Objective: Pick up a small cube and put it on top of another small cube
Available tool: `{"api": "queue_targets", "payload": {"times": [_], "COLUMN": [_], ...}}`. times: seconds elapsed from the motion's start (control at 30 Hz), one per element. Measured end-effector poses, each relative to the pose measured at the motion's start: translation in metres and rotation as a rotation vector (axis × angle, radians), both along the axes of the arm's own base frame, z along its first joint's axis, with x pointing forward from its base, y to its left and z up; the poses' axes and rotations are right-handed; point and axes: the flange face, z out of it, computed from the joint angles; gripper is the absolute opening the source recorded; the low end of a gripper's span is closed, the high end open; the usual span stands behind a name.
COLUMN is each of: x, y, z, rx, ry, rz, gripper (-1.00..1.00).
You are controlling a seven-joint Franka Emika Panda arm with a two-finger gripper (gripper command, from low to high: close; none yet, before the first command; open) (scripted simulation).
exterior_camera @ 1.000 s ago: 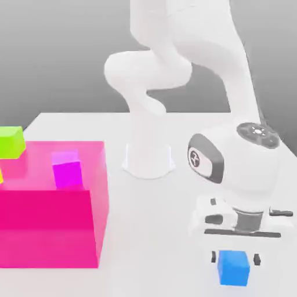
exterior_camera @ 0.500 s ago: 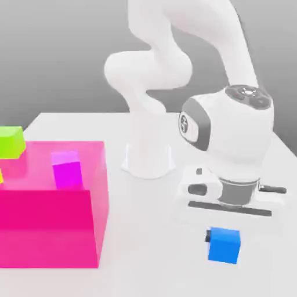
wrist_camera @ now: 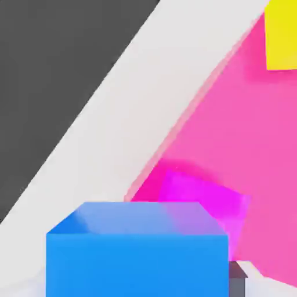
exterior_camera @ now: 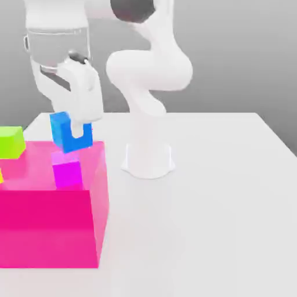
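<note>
Blue cube in the gripper's grip, close over the magenta cube

The gripper (exterior_camera: 76, 130) holds the small blue cube (exterior_camera: 62, 131), its 2 fingers (wrist_camera: 236, 279) closed on the cube's sides. In the exterior view the blue cube sits tilted between them, at the lower end of the hand. Just below the gripper and its load is the small magenta cube (exterior_camera: 68, 173), resting on the big hot-pink block (exterior_camera: 46, 226); whether the 2 small cubes touch, I cannot tell. Beside the gripper, towards the exterior view's left, a lime-green cube (exterior_camera: 10, 142) lies near the magenta one. Part of a yellow thing (wrist_camera: 282, 36) is farther from the gripper, also over the pink block. The white table (exterior_camera: 197, 220) spreads out below the gripper's level.
</note>
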Motion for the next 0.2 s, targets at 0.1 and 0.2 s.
{"api": "queue_targets", "payload": {"times": [0.1, 0.2], "x": [-0.003, -0.003], "y": [-0.002, -0.002], "z": [-0.036, -0.036], "rx": [0.002, 0.002], "ry": [-0.001, -0.001], "rz": [-0.01, -0.01], "gripper": [1.0, 1.0]}}
